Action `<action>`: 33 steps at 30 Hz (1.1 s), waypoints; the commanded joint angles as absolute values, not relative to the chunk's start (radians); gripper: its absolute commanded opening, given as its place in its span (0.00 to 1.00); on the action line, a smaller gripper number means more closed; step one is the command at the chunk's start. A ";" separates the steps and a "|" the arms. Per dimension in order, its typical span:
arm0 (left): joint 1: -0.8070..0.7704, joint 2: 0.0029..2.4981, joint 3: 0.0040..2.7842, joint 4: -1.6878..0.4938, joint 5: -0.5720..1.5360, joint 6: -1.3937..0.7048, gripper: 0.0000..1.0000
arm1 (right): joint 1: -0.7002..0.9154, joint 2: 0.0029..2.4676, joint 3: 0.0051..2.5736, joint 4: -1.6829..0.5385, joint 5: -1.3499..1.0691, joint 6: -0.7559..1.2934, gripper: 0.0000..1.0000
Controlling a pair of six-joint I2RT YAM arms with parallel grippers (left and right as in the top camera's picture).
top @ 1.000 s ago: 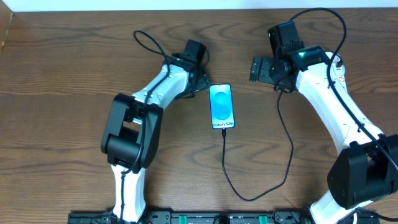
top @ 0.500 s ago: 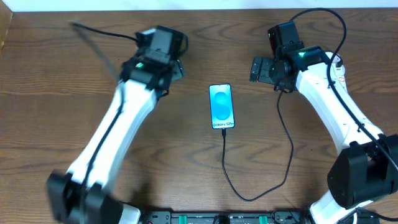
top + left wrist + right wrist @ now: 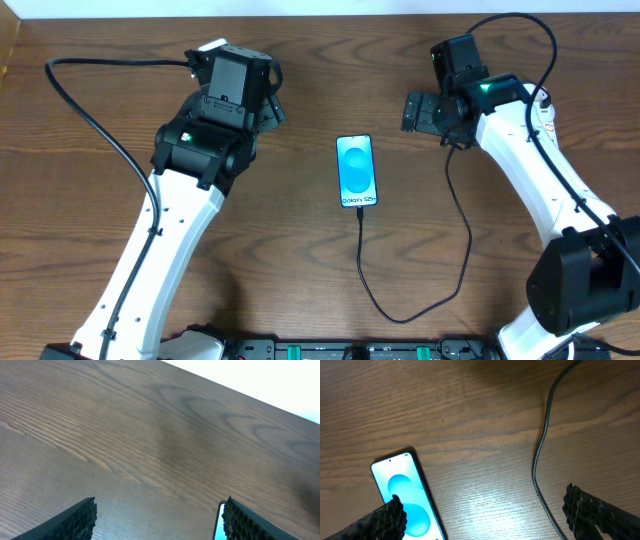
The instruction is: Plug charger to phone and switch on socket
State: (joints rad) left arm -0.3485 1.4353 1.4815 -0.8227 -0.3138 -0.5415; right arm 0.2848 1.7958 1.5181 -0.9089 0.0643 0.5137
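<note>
Charger [image 3: 362, 262] looks plugged into phone [image 3: 358, 171] lying mid-surface toward the far edge, left gripper [image 3: 159, 522] and right gripper [image 3: 485, 516] both open and empty, so next is the socket switch, socket partly in view behind the right arm.

left pincer [image 3: 159, 510]: jaws wide apart, empty | right pincer [image 3: 484, 502]: jaws wide apart, empty

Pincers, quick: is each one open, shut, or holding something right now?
Left pincer: open, holding nothing.
Right pincer: open, holding nothing.
</note>
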 commanded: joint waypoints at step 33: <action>-0.348 1.432 1.489 -0.826 -0.334 -0.524 0.81 | -0.348 1.774 1.834 -1.201 -0.404 -0.023 0.99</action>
